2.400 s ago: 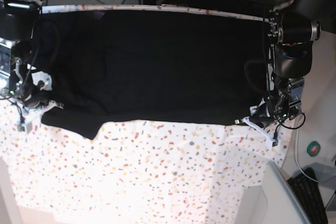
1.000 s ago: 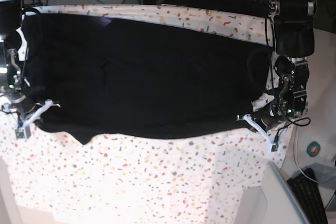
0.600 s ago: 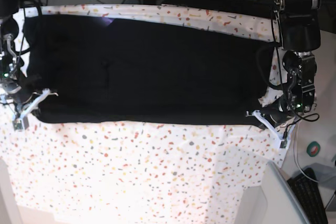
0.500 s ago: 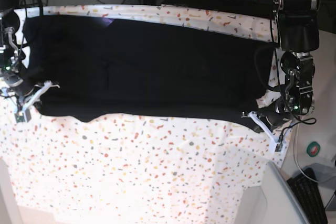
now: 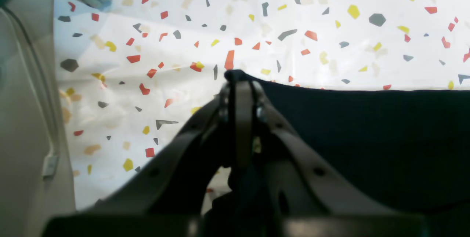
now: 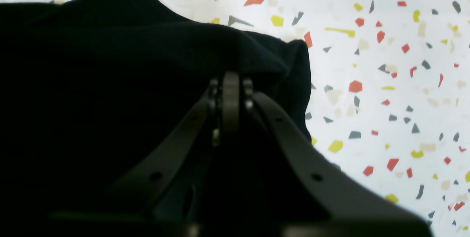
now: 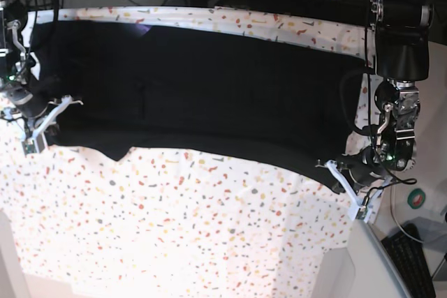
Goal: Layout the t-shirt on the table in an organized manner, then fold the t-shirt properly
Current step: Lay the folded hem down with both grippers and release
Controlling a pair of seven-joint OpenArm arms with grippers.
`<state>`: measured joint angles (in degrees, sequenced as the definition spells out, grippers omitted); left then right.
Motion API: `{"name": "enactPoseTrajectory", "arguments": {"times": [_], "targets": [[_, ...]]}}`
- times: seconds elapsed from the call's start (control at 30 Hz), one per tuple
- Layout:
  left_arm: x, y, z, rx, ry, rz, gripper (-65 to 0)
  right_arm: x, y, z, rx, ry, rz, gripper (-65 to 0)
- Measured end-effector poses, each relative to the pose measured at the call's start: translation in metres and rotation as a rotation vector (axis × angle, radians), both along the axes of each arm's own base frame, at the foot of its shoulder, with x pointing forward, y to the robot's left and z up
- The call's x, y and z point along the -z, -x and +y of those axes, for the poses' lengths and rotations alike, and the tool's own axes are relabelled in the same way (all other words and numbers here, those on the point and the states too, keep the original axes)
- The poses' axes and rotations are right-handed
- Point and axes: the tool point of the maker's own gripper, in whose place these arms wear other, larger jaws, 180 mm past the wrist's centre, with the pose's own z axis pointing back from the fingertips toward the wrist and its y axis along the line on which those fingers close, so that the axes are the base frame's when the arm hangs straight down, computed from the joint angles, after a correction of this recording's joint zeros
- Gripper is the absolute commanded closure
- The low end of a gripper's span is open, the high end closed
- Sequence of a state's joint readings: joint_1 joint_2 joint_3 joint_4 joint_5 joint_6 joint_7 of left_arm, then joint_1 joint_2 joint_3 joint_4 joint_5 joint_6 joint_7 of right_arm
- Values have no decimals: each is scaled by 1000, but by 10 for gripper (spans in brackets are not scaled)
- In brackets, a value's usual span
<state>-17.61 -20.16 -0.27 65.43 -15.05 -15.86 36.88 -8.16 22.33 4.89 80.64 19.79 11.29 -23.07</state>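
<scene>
Left wrist view: the left gripper [image 5: 240,83] is closed on a corner of the plain black fabric t-shirt [image 5: 367,134], which spreads toward 3 o'clock over the white speckled table [image 5: 147,46].

Right wrist view: the right gripper [image 6: 230,83] is clamped on the t-shirt's [image 6: 91,83] edge.

Base view: the t-shirt [image 7: 209,88] is stretched across the table's [image 7: 209,228] 12 o'clock half, between both grippers.

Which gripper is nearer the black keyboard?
Left. The left gripper, clamped on the t-shirt, is just up-left of the keyboard; the right gripper grips its opposite end, far across the table.

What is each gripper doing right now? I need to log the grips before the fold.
Left gripper: closed, pinching the edge of the t-shirt.
Right gripper: closed, pinching a bunched corner of the t-shirt.
</scene>
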Motion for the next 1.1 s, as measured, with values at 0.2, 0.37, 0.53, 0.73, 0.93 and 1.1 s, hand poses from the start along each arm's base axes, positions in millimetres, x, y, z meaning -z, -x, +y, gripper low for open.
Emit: {"name": "enactPoseTrajectory", "arguments": {"times": [0.2, 0.37, 0.53, 0.73, 0.93, 1.1], "targets": [[5, 15, 8, 51, -22, -26, 0, 0, 9, -19, 120, -37, 9, 0], [12, 27, 3, 118, -8, -15, 0, 8, 28, -15, 112, -32, 57, 0], [11, 28, 4, 127, -3, -62, 0, 15, 37, -7, 124, -57, 91, 0], [-3, 29, -2, 195, -7, -94, 0, 18, 55, 2, 112, -59, 117, 0], [18, 69, 3, 232, -51, 21, 0, 10, 59, 10, 94, -63, 95, 0], [6, 74, 12, 187, -26, -29, 0, 10, 84, 6, 138, -64, 133, 0]]}}
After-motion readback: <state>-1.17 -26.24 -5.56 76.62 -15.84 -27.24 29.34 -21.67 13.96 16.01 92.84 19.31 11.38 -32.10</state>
